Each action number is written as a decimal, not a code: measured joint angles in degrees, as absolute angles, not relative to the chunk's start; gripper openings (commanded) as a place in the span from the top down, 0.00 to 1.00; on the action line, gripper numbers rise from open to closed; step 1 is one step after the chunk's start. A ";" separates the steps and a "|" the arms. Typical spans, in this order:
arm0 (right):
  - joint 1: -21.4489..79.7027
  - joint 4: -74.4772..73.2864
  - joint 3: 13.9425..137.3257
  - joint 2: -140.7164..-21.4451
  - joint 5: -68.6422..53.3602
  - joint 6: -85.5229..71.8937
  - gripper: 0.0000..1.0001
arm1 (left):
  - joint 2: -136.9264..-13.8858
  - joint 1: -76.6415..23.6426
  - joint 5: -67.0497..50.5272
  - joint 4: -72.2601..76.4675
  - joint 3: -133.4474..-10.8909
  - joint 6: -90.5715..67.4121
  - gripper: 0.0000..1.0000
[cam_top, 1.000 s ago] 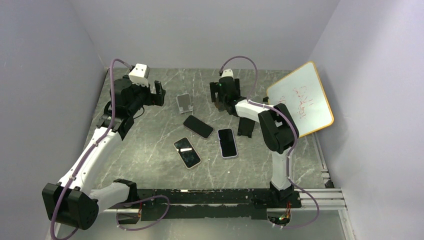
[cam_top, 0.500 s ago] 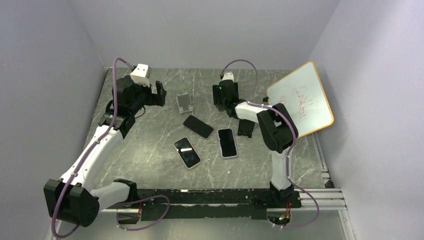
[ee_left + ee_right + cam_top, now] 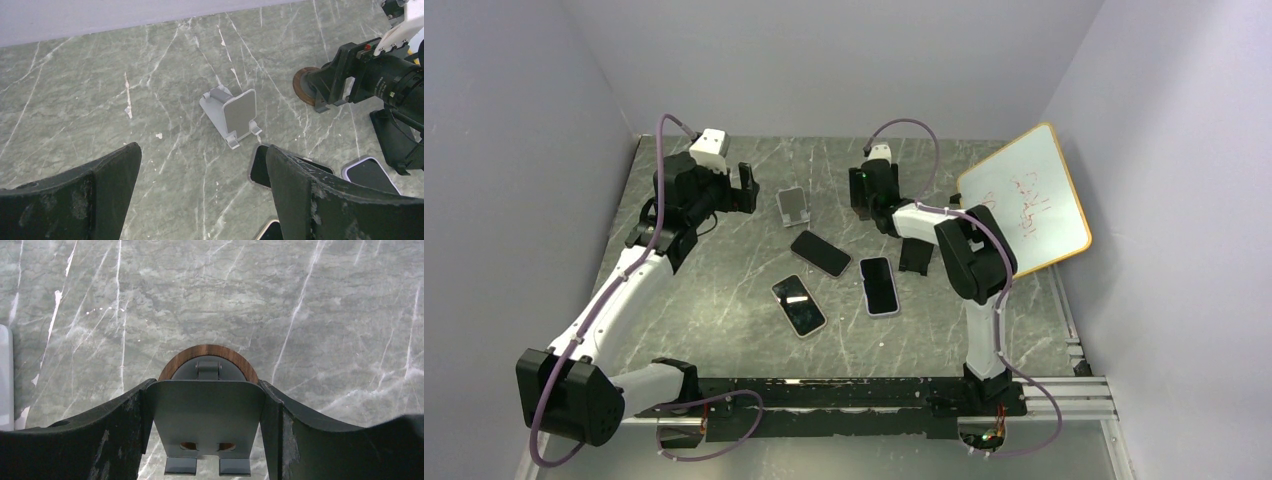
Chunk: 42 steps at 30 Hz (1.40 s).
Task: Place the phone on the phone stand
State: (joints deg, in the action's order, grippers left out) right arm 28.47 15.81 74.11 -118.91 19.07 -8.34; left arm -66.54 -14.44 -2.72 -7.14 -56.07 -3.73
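Observation:
Three phones lie flat mid-table: a black one, one with a pale rim and one in a light case. A silver phone stand stands upright behind them. My left gripper hangs open just left of it, holding nothing. A second, dark grey phone stand on a round wooden base sits at the back. My right gripper has both fingers pressed against the side edges of its plate.
A black flat piece lies right of the phones. A white board with a wooden rim leans at the right wall. The grey walls close in on the left, back and right.
The right gripper's fingers have closed in onto the dark grey stand's plate. The left arm has crept slightly forward toward the silver stand, still open.

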 measured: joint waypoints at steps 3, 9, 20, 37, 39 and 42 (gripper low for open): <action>28.49 15.99 74.72 -119.39 18.98 -8.51 0.49 | -66.54 -14.44 -2.72 -7.14 -56.07 -3.73 0.00; 29.08 15.55 77.71 -121.45 19.14 -8.60 0.49 | -66.54 -14.44 -2.76 -7.14 -56.07 -3.73 0.00; 34.06 14.52 84.77 -126.08 19.27 -8.95 0.49 | -66.48 -14.44 -3.18 -7.16 -56.07 -3.90 0.00; 36.84 12.25 85.19 -126.17 23.83 -15.59 0.01 | -65.78 -14.44 -3.25 -7.14 -56.07 -4.56 0.00; 37.19 11.20 85.23 -126.17 23.46 -15.77 0.00 | -65.69 -14.44 -3.25 -7.14 -56.07 -4.58 0.00; 37.32 10.50 85.71 -126.02 23.33 -15.14 0.00 | -65.69 -14.44 -3.25 -7.16 -56.07 -4.64 0.00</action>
State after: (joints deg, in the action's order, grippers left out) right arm 37.32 10.50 85.71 -126.02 23.33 -15.14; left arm -65.69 -14.44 -3.25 -7.16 -56.07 -4.64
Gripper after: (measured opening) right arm 0.997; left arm 0.995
